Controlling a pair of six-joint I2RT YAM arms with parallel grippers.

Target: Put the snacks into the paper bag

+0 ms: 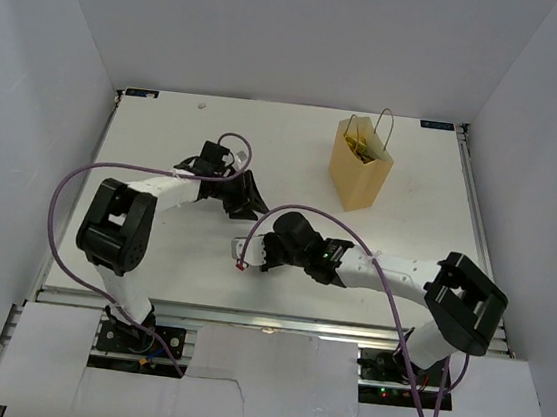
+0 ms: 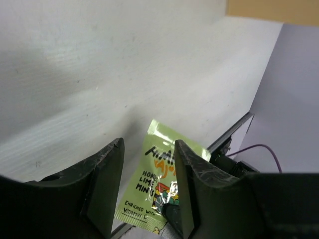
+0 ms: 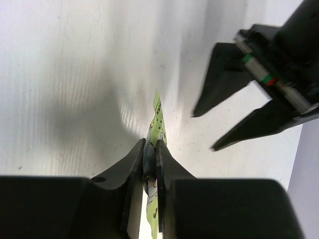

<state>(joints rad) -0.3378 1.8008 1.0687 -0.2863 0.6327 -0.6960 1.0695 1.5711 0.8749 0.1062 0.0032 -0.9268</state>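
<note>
The tan paper bag [image 1: 361,168] stands upright at the back right, with packets showing in its open top; its tan side also shows in the left wrist view [image 2: 271,9]. My right gripper [image 1: 251,253] [image 3: 150,145] is shut on a small green-white pouch [image 3: 157,117] [image 2: 149,174], held edge-up just above the table. My left gripper [image 1: 250,201] [image 2: 148,148] is open and empty, its jaws off to one side of the pouch without touching it. It shows in the right wrist view [image 3: 239,112] as well.
White table [image 1: 216,141] with white walls on three sides. Purple cables loop over both arms. The table's metal front rail [image 1: 276,319] runs well in front of the right gripper.
</note>
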